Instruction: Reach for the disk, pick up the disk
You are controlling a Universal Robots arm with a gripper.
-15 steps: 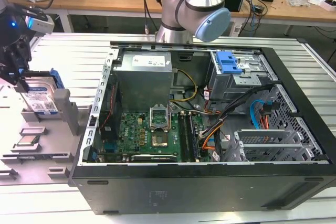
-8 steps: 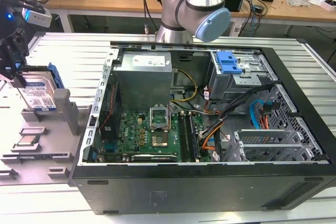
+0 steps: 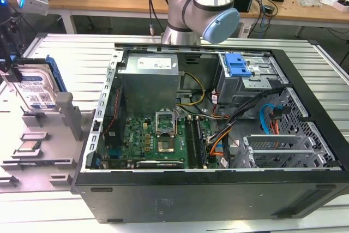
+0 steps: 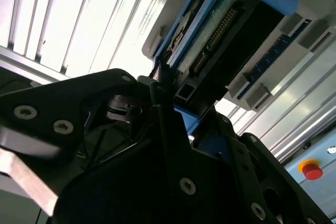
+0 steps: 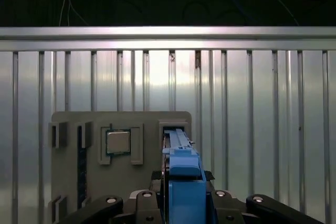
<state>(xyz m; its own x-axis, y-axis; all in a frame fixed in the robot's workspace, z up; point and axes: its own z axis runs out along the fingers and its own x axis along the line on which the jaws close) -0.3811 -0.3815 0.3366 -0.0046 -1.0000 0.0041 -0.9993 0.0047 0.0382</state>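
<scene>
Gripper (image 5: 184,206) sitting astride the one upright disk (image 5: 178,139); it is clamping it.
In the first wrist view the disk is standing edge-on at the single grey holder (image 5: 131,182), one chip (image 5: 118,141) lying in a pocket beside it. The exterior view is showing the disk's labelled face at its left and one open computer case (image 3: 218,195) sitting on the table (image 3: 71,58). The second wrist view is showing one red button (image 4: 313,170).

Exterior view's left edge cuts off the hand (image 3: 6,69), which hides part of the disk (image 3: 35,88)
</scene>
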